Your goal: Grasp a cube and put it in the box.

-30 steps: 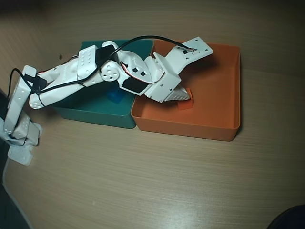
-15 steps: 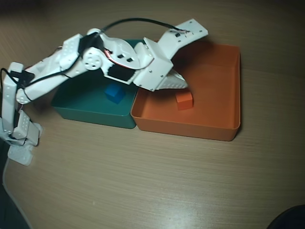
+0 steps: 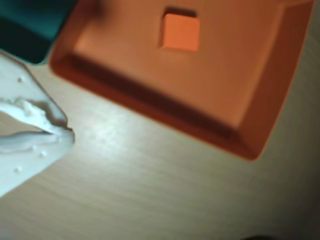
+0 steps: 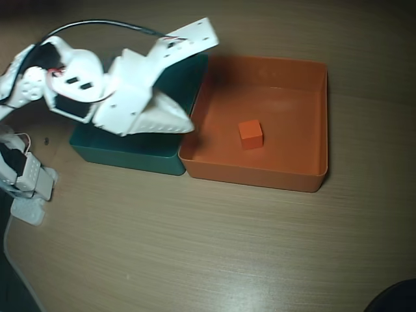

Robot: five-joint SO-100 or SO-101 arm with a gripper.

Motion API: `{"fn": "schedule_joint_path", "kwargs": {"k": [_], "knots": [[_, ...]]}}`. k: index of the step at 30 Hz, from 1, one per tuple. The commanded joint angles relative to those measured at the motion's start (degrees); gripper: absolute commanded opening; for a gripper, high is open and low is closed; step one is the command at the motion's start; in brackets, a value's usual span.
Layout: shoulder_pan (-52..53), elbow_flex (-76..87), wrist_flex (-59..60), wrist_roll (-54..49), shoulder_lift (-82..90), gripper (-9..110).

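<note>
The small orange cube (image 4: pixel 250 134) lies on the floor of the orange box (image 4: pixel 260 177), near its middle, and it also shows in the wrist view (image 3: pixel 180 32). The box's near wall (image 3: pixel 150 107) runs across the wrist view. My white gripper (image 4: pixel 188 123) hangs over the right part of the teal-green tray, just left of the box's left wall, apart from the cube. In the wrist view the gripper (image 3: pixel 67 134) enters from the left with its jaws together and nothing between them.
The teal-green tray (image 4: pixel 123 156) stands against the box's left side and shows at the top left of the wrist view (image 3: pixel 25 30). The arm's base (image 4: pixel 26 175) is at the left table edge. Bare wooden table (image 4: pixel 208 247) lies in front of both trays.
</note>
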Motion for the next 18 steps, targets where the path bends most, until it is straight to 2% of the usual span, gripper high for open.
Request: {"fn": "schedule_joint_path", "kwargs": {"k": [1,18], "knots": [[2.37,7.65,0.09,-0.44,13.54,-5],[15.82,62.84,-0.70,-0.79,59.85,-5]]}}
